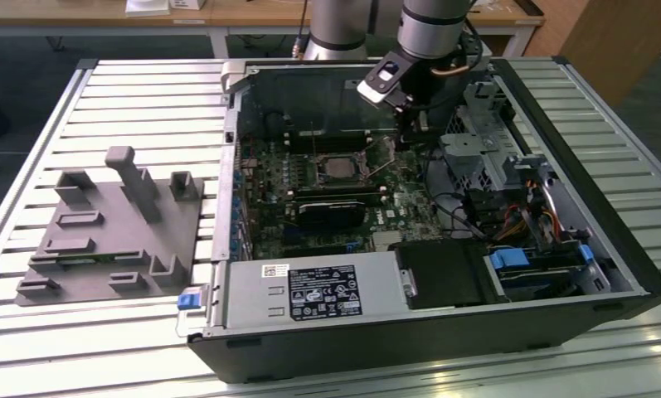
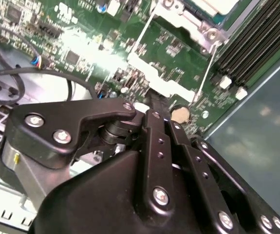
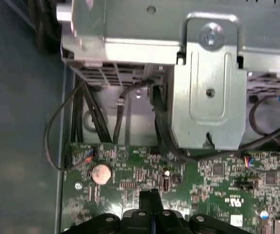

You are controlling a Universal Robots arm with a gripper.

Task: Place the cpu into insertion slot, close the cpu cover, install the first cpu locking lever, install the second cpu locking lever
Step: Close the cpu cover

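An open computer case (image 1: pixel 419 332) lies on a slatted metal table (image 1: pixel 42 348), with a grey moulded fixture (image 1: pixel 109 232) at its nine o'clock. The arm (image 1: pixel 430 29) reaches in from twelve o'clock. Its gripper (image 1: pixel 408 124) hangs over the motherboard (image 1: pixel 258 207), near the insertion slot (image 1: pixel 314 169), at the slot's two o'clock.

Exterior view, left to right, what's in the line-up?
Grey fixture → cpu → hand → drive cage → case's right wall.
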